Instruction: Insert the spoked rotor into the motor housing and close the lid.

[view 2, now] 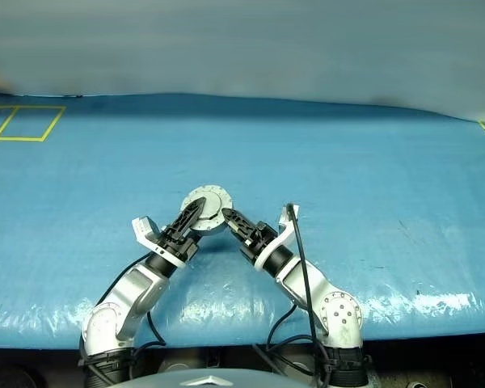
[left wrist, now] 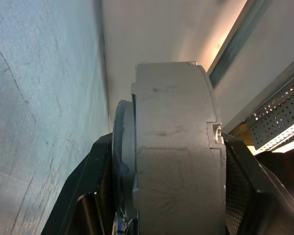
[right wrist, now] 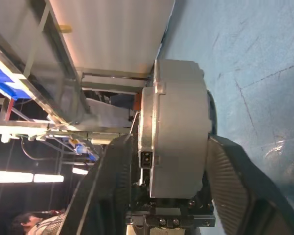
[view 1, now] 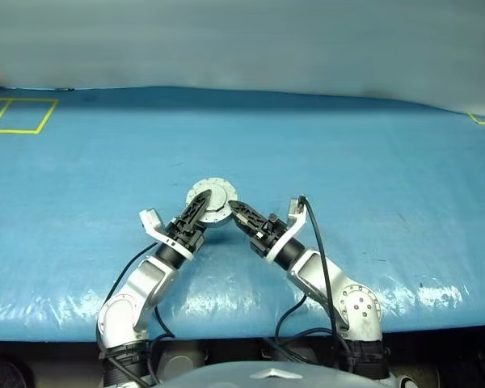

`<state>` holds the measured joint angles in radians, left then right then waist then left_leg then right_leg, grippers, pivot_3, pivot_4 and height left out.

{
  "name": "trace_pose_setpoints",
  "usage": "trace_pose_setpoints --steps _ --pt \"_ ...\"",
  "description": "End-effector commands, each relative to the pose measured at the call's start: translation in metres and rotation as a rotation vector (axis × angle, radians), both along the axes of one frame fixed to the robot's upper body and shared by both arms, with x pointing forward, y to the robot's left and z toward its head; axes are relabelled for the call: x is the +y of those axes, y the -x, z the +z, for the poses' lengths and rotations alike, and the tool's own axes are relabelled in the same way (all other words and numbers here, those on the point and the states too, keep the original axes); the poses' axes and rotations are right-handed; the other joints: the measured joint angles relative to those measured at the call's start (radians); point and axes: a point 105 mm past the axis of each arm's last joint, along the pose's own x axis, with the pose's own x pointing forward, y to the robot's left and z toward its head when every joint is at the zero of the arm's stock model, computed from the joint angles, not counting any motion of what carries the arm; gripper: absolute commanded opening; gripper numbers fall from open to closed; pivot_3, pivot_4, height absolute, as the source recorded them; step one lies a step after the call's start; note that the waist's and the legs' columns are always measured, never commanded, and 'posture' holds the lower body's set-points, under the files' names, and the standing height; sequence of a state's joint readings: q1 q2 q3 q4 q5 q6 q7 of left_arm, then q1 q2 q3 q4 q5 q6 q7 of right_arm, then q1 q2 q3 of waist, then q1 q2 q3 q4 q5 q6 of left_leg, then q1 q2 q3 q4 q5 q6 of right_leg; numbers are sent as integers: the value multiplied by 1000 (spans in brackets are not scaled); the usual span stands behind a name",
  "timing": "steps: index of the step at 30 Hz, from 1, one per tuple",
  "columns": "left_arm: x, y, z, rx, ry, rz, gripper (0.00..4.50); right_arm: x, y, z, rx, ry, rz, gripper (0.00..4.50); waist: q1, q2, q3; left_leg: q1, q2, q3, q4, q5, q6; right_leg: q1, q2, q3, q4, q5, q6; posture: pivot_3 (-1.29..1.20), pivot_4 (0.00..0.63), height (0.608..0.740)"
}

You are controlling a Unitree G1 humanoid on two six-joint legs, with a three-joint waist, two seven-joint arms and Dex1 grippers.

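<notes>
A counter (view 1: pixel 372 162) draped in a wrinkled blue sheet runs across the room, with yellow tape lines (view 1: pixel 20 115) marked near its far left corner and a pale wall behind.

The motor housing (view 1: pixel 211 202), a short silver cylinder, is lifted just above the blue sheet near the front middle of the counter, its round face with a ring of small holes turned up toward the head camera. A thin grey disc, the lid (left wrist: pixel 121 161), sits against one flat side of the housing, seen edge-on from the left wrist. The rotor cannot be made out.

The left hand (view 1: pixel 196 212) reaches in from the left and the right hand (view 1: pixel 244 217) from the right, so the two meet at the housing in a shallow V. In the left wrist view its black fingers (left wrist: pixel 88 196) sit on either side of the housing and lid, spread to about that width. In the right wrist view the ribbed black fingers (right wrist: pixel 235 181) flank the housing the same way, close to its flat faces. The left hand is actually gripping the metal; whether the right hand is pressing on it too or just bracketing it cannot be told.

A black cable (view 1: pixel 319 259) loops along the right arm.
</notes>
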<state>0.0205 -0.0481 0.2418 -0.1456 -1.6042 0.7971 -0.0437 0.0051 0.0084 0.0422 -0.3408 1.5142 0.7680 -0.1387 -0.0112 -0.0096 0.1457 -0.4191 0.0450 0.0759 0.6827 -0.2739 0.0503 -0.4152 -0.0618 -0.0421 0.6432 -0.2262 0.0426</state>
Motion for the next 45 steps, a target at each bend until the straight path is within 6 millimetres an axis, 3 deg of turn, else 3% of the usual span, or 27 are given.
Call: trace_pose_setpoints --steps 1,4,6,8,10,12,19,24,27,33,34,37,41,45 --pt "4 -13 8 -29 -39 26 2335 -3 4 18 -212 150 -22 3464 0 0 0 0 0 0 0 0 0 0 0 0 0 0 0 0 150 740" --pt "12 -33 1 16 -123 72 2335 -15 2 7 -343 418 -87 4463 2 -1 0 1 -1 0 1 0 0 1 0 0 0 0 0 0 150 740" --pt "18 -49 2 13 -164 90 2335 -23 2 -3 -455 629 -116 4500 4 -1 0 1 -4 0 1 0 0 1 1 0 0 1 1 0 150 740" --pt "22 -69 3 8 -246 105 2335 -30 3 -21 -645 969 -110 4500 4 -1 0 1 -7 0 1 0 0 1 1 0 0 1 2 0 150 740" --pt "24 -86 4 4 -297 121 2335 -33 6 -33 -808 1164 -109 4500 4 -3 0 0 -8 0 1 1 0 1 0 0 0 2 3 0 150 740" --pt "25 -100 7 3 -298 138 2335 -36 8 -41 -876 1227 -143 4500 4 -3 0 1 -8 0 1 3 -5 1 0 1 0 3 6 0 150 740" --pt "19 -154 26 -25 -354 183 2335 -48 8 -60 -859 1345 -260 4500 1 -11 5 0 -8 1 0 4 -6 1 0 1 -2 3 9 0 150 740" --pt "15 -171 25 0 -407 192 2335 -48 7 -62 -860 1356 -284 4500 2 -13 6 0 -8 0 0 5 -8 1 1 -1 -1 3 10 0 150 740" --pt "16 -173 20 23 -442 180 2335 -48 8 -62 -851 1359 -293 4500 0 -13 6 0 -8 1 0 5 -7 1 0 0 -2 3 10 0 150 740" --pt "28 -159 -19 153 -545 126 4366 -45 11 -63 -825 1332 -288 4500 -2 -12 6 3 -7 1 0 5 -8 3 0 0 0 3 10 0 150 740" --pt "32 -154 -29 185 -564 114 4473 -43 11 -63 -820 1325 -284 4500 -4 -12 5 5 -7 1 0 5 -8 5 0 0 0 3 10 0 150 740" --pt "50 -132 -57 268 -619 64 4473 -38 10 -62 -820 1304 -265 4500 -17 -11 3 9 -5 2 0 5 -8 8 0 1 1 3 10 0 150 740" --pt "71 -99 -77 330 -713 19 4473 -35 9 -60 -812 1267 -243 4500 -28 -9 0 18 1 3 -1 6 -10 15 1 2 4 3 8 0 150 740" --pt "87 -63 -83 299 -872 -15 4473 -33 9 -60 -811 1242 -223 4500 -31 -5 -11 29 2 2 -3 3 -8 22 0 2 5 1 4 0 150 740"
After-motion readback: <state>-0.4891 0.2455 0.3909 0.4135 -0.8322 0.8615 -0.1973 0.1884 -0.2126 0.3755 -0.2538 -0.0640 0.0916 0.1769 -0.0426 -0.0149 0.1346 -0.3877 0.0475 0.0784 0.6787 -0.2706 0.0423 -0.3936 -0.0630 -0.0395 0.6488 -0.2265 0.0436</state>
